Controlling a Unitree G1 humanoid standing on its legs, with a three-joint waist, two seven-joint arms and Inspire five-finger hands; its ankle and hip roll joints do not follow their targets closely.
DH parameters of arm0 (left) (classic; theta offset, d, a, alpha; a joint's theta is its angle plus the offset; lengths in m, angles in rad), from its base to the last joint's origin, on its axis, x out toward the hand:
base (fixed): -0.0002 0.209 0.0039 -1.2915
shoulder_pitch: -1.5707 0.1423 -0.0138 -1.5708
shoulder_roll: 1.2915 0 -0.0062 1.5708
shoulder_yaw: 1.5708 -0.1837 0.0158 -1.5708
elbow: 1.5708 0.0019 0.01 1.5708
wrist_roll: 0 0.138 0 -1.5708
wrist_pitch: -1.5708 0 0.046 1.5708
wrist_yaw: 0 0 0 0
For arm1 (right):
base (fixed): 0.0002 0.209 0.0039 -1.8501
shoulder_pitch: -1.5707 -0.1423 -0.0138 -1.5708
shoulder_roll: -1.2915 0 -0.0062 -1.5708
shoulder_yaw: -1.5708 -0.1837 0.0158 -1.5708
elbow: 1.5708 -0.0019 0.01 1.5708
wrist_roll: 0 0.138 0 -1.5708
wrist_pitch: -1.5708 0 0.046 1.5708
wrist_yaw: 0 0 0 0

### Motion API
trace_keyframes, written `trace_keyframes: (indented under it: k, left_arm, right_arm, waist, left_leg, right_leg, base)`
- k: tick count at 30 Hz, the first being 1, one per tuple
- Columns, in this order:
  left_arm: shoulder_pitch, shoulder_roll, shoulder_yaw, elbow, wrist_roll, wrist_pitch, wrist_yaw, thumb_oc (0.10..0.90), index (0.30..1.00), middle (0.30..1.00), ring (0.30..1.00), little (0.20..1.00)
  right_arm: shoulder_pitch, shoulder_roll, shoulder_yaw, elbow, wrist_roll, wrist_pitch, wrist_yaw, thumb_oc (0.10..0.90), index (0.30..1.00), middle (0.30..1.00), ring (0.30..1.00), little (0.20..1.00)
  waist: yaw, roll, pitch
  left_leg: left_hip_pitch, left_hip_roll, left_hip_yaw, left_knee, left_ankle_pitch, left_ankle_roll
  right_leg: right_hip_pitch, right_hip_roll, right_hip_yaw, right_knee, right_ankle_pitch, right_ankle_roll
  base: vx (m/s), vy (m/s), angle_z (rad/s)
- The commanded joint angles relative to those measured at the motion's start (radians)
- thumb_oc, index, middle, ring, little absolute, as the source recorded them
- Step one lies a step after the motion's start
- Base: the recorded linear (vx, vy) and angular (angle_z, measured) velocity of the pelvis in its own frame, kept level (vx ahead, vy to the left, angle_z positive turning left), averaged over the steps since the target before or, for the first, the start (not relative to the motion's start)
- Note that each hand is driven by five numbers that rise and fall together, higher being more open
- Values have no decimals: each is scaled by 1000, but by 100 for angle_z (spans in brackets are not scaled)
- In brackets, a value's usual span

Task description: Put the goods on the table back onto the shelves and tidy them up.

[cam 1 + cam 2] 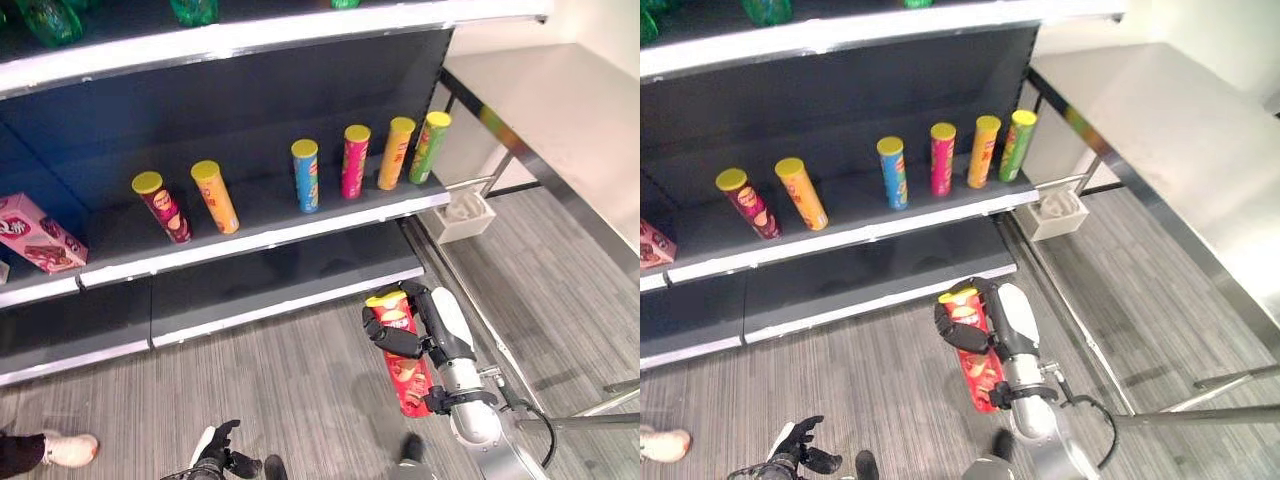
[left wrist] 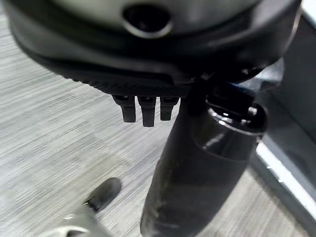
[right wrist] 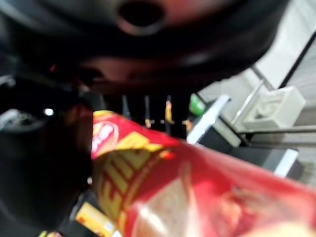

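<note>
My right hand [image 1: 428,322] is shut on a red chip can [image 1: 404,372] with a yellow lid, holding it tilted well above the floor in front of the bottom shelf [image 1: 300,275]. The same red chip can [image 3: 197,187] shows close up in the right wrist view, lying across the palm. On the middle shelf [image 1: 270,235] stand several chip cans: maroon [image 1: 163,208], orange [image 1: 215,197], blue [image 1: 306,176], pink [image 1: 355,160], a second orange [image 1: 395,152] and green [image 1: 430,146]. My left hand [image 1: 219,448] hangs low near the floor, fingers [image 2: 143,109] relaxed and holding nothing.
A pink box [image 1: 36,232] lies at the middle shelf's left end. Green bottles [image 1: 48,18] stand on the top shelf. A steel table [image 1: 560,110] stands to the right, with a small white box [image 1: 462,216] on the floor by its leg. A person's shoe [image 1: 66,449] is at lower left.
</note>
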Motion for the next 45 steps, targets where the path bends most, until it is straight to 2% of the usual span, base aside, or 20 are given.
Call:
trace_keyframes:
  k: [1,3,5,6,7,9,10,11,12,13,16,17,19,21,23,25,32,38,40,45]
  left_arm:
    - [-45,18,-9,-21,60,-26,3,800,900,900,900,900]
    - [-37,9,4,-22,45,-22,0,800,900,900,900,900]
    - [-11,-10,24,-36,10,-27,-7,800,900,900,900,900]
    - [-10,-11,23,-37,10,-27,-7,800,900,900,900,900]
    - [1,-15,2,-65,17,-29,-19,800,900,900,900,900]
    - [0,-5,3,-91,13,-32,-8,800,900,900,900,900]
    - [0,-7,12,-87,-11,-30,-1,800,900,900,900,900]
    - [4,-16,30,-76,-43,-26,9,800,900,900,900,900]
    - [9,-21,43,-58,-56,-18,13,800,900,900,900,900]
    - [17,-36,51,-27,-61,-9,31,800,900,900,900,900]
    - [23,-55,11,-29,-46,-14,50,800,900,900,900,900]
    - [25,-59,-10,-31,-39,-17,61,800,900,900,900,900]
    - [36,-61,-35,-44,-38,-23,67,800,900,900,900,900]
    - [41,-71,-35,-34,-66,-14,74,800,900,900,900,900]
    - [40,-68,-39,-33,-72,-15,73,800,900,900,900,900]
    - [20,-56,-65,-23,-61,-24,70,800,900,900,900,900]
    - [-29,-34,-136,-24,6,-20,56,800,900,900,900,900]
    - [-47,-24,-131,-11,9,-11,55,800,900,900,900,900]
    - [-50,-22,-127,-8,24,-11,53,800,900,900,900,900]
    - [-41,-13,-97,1,48,-1,35,800,900,900,900,900]
  right_arm:
    - [-95,-50,-74,-219,6,-100,-48,400,300,300,300,300]
    - [-64,-59,-75,-223,47,-105,-13,400,300,300,300,300]
    - [-30,-79,-87,-235,88,-117,15,400,300,300,300,300]
    - [-28,-80,-87,-236,89,-117,15,400,300,300,300,300]
    - [-20,-84,-98,-231,112,-113,31,400,300,300,300,300]
    - [-19,-82,-94,-218,120,-112,23,400,300,300,300,300]
    - [-19,-80,-98,-218,119,-110,14,400,300,300,300,300]
    - [-22,-75,-99,-218,115,-106,4,400,300,300,300,300]
    - [-24,-72,-100,-218,110,-104,-2,400,300,300,300,300]
    - [-30,-67,-105,-230,88,-104,-32,400,300,300,300,300]
    - [-67,-33,-92,-205,104,-108,-100,400,300,300,300,300]
    - [-85,-14,-94,-200,114,-120,-152,400,300,300,300,300]
    - [-113,16,-83,-184,119,-129,-232,400,300,300,300,300]
    - [-149,43,-56,-157,116,-129,-261,400,300,300,300,300]
    - [-172,53,-44,-127,116,-112,-273,400,300,300,300,300]
    - [-288,86,-6,-79,94,-90,-297,400,300,300,300,300]
    - [-411,142,49,-82,47,-70,-295,400,300,300,300,300]
    - [-396,166,70,-110,64,-74,-276,400,300,300,300,300]
    - [-377,160,81,-105,69,-69,-242,400,300,300,300,300]
    - [-284,149,87,-71,210,-45,-113,400,300,300,300,300]
  waist:
    - [-45,19,37]
    - [-53,10,36]
    - [-45,10,34]
    - [-46,12,34]
    - [-38,5,45]
    - [-24,2,55]
    - [-20,-1,56]
    - [-15,-5,51]
    - [-10,1,37]
    - [-5,4,21]
    - [10,46,15]
    - [12,57,14]
    - [18,94,2]
    - [29,115,-23]
    - [36,116,-35]
    - [57,108,-56]
    - [82,81,-78]
    - [77,55,-93]
    - [75,47,-99]
    - [68,23,-120]
  left_leg:
    - [18,-26,36,54,-156,42]
    - [13,-25,28,128,-195,39]
    - [-6,-11,33,240,-217,21]
    - [-10,-7,30,249,-222,20]
    - [-90,48,24,463,-164,-16]
    - [-172,84,-10,608,-105,-38]
    - [-199,103,-11,614,-100,-36]
    - [-213,123,-6,586,-101,-31]
    - [-201,140,-18,528,-135,-37]
    - [-197,156,-13,362,-76,-29]
    - [-214,187,-75,110,64,-63]
    - [-231,196,-86,70,79,-70]
    - [-230,214,-54,60,97,-78]
    - [-217,195,-46,90,95,-80]
    - [-216,181,-47,103,86,-78]
    - [-203,128,-31,118,53,-61]
    - [-181,42,17,97,6,-8]
    - [-159,-5,24,84,-21,21]
    - [-141,-19,26,76,-33,26]
    - [-103,-42,35,51,-45,32]
  right_leg:
    - [-22,91,-10,94,-115,-16]
    - [-13,127,48,89,-122,-44]
    - [23,131,42,68,-131,-67]
    - [25,133,40,67,-130,-68]
    - [65,135,36,39,-131,-99]
    - [109,145,27,9,-153,-123]
    - [124,137,18,6,-163,-124]
    - [138,125,15,-1,-170,-120]
    - [154,121,20,-3,-194,-108]
    - [152,95,6,-2,-192,-96]
    - [180,77,14,3,-225,-78]
    - [197,64,16,3,-237,-70]
    - [229,51,16,11,-255,-57]
    - [268,24,29,3,-240,-46]
    - [284,8,29,-6,-236,-42]
    - [290,-49,33,-18,-223,-19]
    - [246,-124,25,5,-150,21]
    - [236,-152,18,34,-76,44]
    - [238,-162,13,40,-61,52]
    - [248,-176,7,44,-19,69]
  base:
    - [67,-68,-9]
    - [163,-95,-2]
    - [171,-110,74]
    - [147,-179,42]
    - [137,-190,-7]
    - [162,-171,17]
    - [161,-38,24]
    - [279,47,11]
    - [321,170,-23]
    - [322,235,-39]
    - [257,293,-24]
    - [266,309,-6]
    - [304,315,1]
    - [367,302,-8]
    - [261,200,-24]
    - [274,290,-8]
    - [105,187,4]
    - [40,95,26]
    - [59,55,17]
    - [45,1,-15]
